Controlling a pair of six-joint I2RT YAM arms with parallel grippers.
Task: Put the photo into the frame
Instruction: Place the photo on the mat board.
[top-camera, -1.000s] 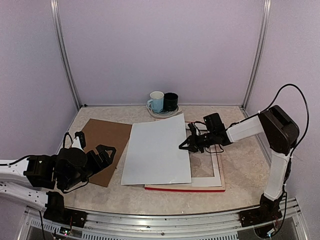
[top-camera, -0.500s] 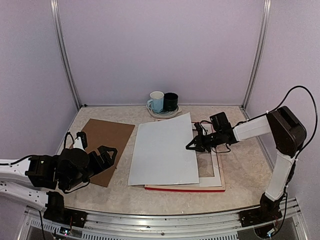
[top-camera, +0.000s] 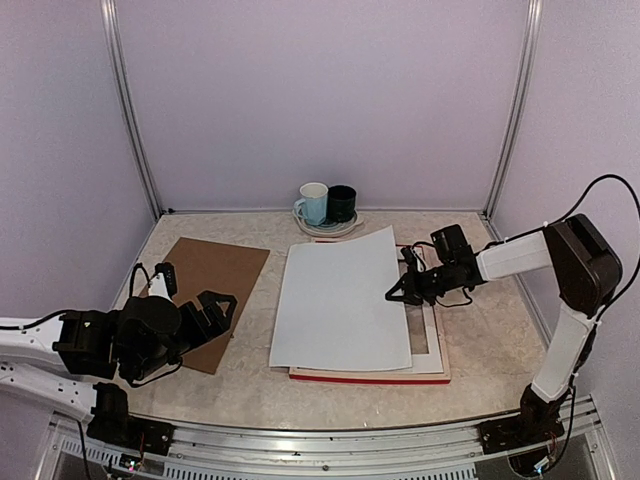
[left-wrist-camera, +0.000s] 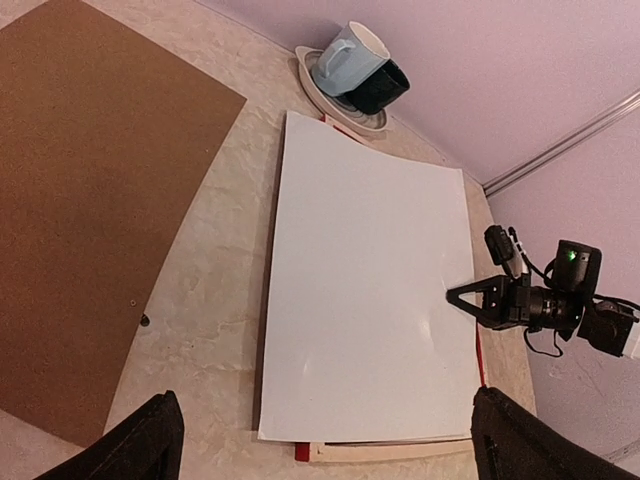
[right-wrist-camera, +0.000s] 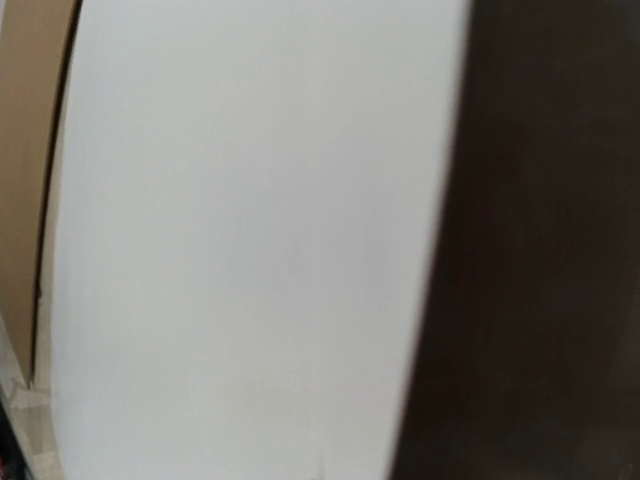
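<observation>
One photo (top-camera: 340, 300), white back up, ran 6 to 12 o'clock over the frame (top-camera: 370, 377); right gripper (top-camera: 392, 297) pinched its edge, left gripper (top-camera: 190, 292) gaped empty.

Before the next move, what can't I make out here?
Top, left wrist: photo lies white back up; its picture side is hidden underneath.
Top: frame mostly covered by the photo; only its near red edge and right side show.
Right wrist: all blur, white sheet and dark; no fingertips visible.
Top: right gripper too small to see how deep it grips the photo's edge.
</observation>
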